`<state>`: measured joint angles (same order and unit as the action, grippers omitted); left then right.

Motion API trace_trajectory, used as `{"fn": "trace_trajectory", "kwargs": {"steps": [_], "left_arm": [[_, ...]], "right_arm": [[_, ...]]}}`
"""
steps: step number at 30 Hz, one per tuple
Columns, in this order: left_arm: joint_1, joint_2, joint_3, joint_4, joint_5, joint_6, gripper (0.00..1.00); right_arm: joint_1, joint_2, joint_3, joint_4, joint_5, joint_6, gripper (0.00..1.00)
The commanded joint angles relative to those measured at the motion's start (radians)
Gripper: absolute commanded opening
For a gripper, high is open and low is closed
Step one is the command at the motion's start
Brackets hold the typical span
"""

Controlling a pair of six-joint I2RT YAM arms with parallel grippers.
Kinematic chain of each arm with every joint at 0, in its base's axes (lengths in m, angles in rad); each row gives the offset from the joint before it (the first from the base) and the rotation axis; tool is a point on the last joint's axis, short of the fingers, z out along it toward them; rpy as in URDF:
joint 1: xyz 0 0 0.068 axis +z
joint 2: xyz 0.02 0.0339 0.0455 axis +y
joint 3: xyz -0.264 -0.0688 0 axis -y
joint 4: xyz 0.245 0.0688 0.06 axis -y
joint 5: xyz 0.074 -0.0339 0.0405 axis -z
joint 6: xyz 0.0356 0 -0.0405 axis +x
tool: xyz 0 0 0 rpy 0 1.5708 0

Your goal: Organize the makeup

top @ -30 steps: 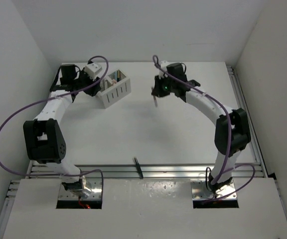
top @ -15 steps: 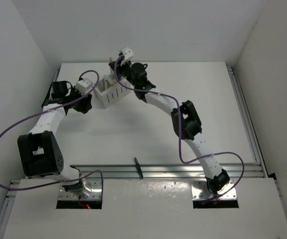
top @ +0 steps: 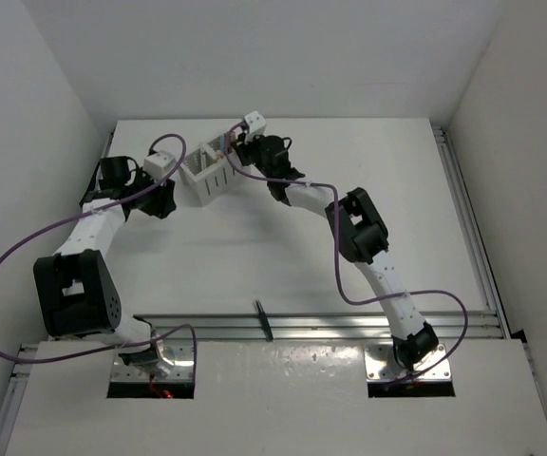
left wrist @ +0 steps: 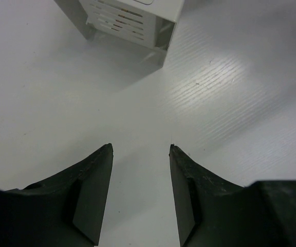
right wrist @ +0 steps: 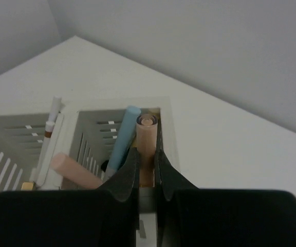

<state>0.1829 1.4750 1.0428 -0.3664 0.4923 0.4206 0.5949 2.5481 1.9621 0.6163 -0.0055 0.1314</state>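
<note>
Matt white plastic box (left wrist: 132, 18), smooth table faintly striped with light — smooth matt peach stick (right wrist: 147, 136)

A second ago the right claw (right wrist: 147, 157) hung over the middle of the bench (top: 283, 256) with a stick in its grip, its arm folded back on the right side. That arm has since stretched out across the bench to the white slotted box (top: 212, 180). In the last half second the claw has come a little lower and nearer over the box's end compartment, where its fingers close on the peach stick (right wrist: 147, 135) standing inside. The left claw (left wrist: 140, 149), which was up against the box a second ago, has drawn back to the box's left. It now sits spread over bare bench.
</note>
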Motion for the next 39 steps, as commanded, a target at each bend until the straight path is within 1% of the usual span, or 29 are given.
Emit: {"fn": "trace_trajectory", "kwargs": {"steps": [1, 4, 5, 6, 8, 11, 14, 15, 16, 18, 19, 20, 21, 22, 23, 24, 25, 26, 27, 28, 29, 30, 31, 32, 33, 35, 37, 39], "left_arm": [[0.001, -0.028, -0.001, 0.009, -0.011, -0.025, 0.54], [0.010, -0.028, -0.010, 0.009, -0.020, -0.034, 0.54], [0.010, -0.028, -0.010, 0.009, -0.020, -0.034, 0.54], [0.010, -0.028, -0.010, 0.009, -0.020, -0.034, 0.54], [0.010, -0.028, -0.010, 0.009, -0.020, -0.034, 0.54], [0.010, -0.028, -0.010, 0.009, -0.020, -0.043, 0.54], [0.010, -0.048, -0.020, 0.009, -0.020, -0.043, 0.54], [0.010, -0.048, -0.020, 0.009, -0.020, -0.043, 0.54], [0.010, -0.057, -0.020, 0.009, -0.020, -0.043, 0.54], [0.010, -0.058, -0.020, 0.009, -0.043, -0.043, 0.54], [0.010, -0.058, -0.020, 0.009, -0.055, -0.064, 0.54], [0.010, -0.068, -0.020, 0.009, -0.087, -0.081, 0.54], [0.010, -0.068, -0.029, 0.009, -0.110, -0.104, 0.54], [0.010, -0.079, -0.038, 0.021, -0.162, -0.155, 0.54], [0.010, -0.079, -0.038, 0.036, -0.188, -0.183, 0.54], [0.010, -0.090, -0.050, 0.037, -0.216, -0.209, 0.54], [0.010, -0.090, -0.059, 0.052, -0.245, -0.253, 0.54], [0.010, -0.100, -0.069, 0.064, -0.286, -0.272, 0.54], [0.010, -0.101, -0.085, 0.064, -0.303, -0.287, 0.54], [0.010, -0.114, -0.096, 0.078, -0.319, -0.302, 0.54], [0.010, -0.128, -0.115, 0.092, -0.342, -0.331, 0.54], [0.010, -0.128, -0.115, 0.092, -0.351, -0.347, 0.54], [0.010, -0.143, -0.130, 0.101, -0.360, -0.361, 0.54], [0.010, -0.157, -0.144, 0.101, -0.360, -0.385, 0.54], [0.010, -0.157, -0.144, 0.101, -0.371, -0.385, 0.54], [0.001, -0.183, -0.170, 0.110, -0.383, -0.398, 0.54], [-0.009, -0.196, -0.182, 0.121, -0.403, -0.398, 0.54], [-0.020, -0.208, -0.194, 0.133, -0.438, -0.388, 0.54]], "right_arm": [[0.025, -0.089, -0.058, 0.103, -0.013, -0.004, 0.07], [0.028, -0.120, -0.092, 0.108, 0.004, 0.002, 0.35], [0.029, -0.132, -0.089, 0.105, 0.004, -0.001, 0.52], [0.034, -0.135, -0.089, 0.103, 0.001, 0.002, 0.57], [0.036, -0.147, -0.092, 0.106, 0.001, -0.001, 0.62], [0.043, -0.186, -0.120, 0.126, 0.022, -0.010, 0.65], [0.057, -0.239, -0.144, 0.160, 0.039, -0.019, 0.72], [0.062, -0.268, -0.173, 0.164, 0.042, -0.032, 0.76], [0.068, -0.308, -0.187, 0.180, 0.053, -0.036, 0.77], [0.082, -0.429, -0.264, 0.191, 0.091, -0.048, 0.81], [0.097, -0.471, -0.332, 0.188, 0.105, -0.064, 0.83], [0.118, -0.515, -0.432, 0.130, 0.126, -0.084, 0.84], [0.152, -0.664, -0.481, 0.091, 0.133, -0.090, 0.90], [0.183, -0.716, -0.629, -0.103, 0.130, -0.096, 0.94], [0.200, -0.767, -0.673, -0.194, 0.122, -0.084, 0.98], [0.216, -0.870, -0.707, -0.284, 0.121, -0.072, 1.00], [0.251, -0.952, -0.780, -0.499, 0.113, -0.023, 1.00], [0.299, -1.015, -0.799, -0.693, 0.095, -0.006, 1.00], [0.327, -1.037, -0.815, -0.865, 0.107, 0.005, 1.00], [0.359, -1.080, -0.841, -0.944, 0.122, 0.034, 1.00], [0.458, -1.086, -0.851, -1.014, 0.166, 0.069, 1.00], [0.492, -1.088, -0.848, -1.194, 0.246, 0.127, 1.00], [0.528, -1.080, -0.847, -1.240, 0.324, 0.160, 1.00], [0.610, -1.075, -0.839, -1.282, 0.358, 0.231, 1.00], [0.634, -1.068, -0.842, -1.322, 0.408, 0.296, 0.97], [0.695, -1.037, -0.848, -1.288, 0.418, 0.368, 0.95], [0.759, -0.985, -0.853, -1.218, 0.464, 0.382, 0.95], [0.775, -0.927, -0.850, -1.167, 0.470, 0.384, 0.95]]}}
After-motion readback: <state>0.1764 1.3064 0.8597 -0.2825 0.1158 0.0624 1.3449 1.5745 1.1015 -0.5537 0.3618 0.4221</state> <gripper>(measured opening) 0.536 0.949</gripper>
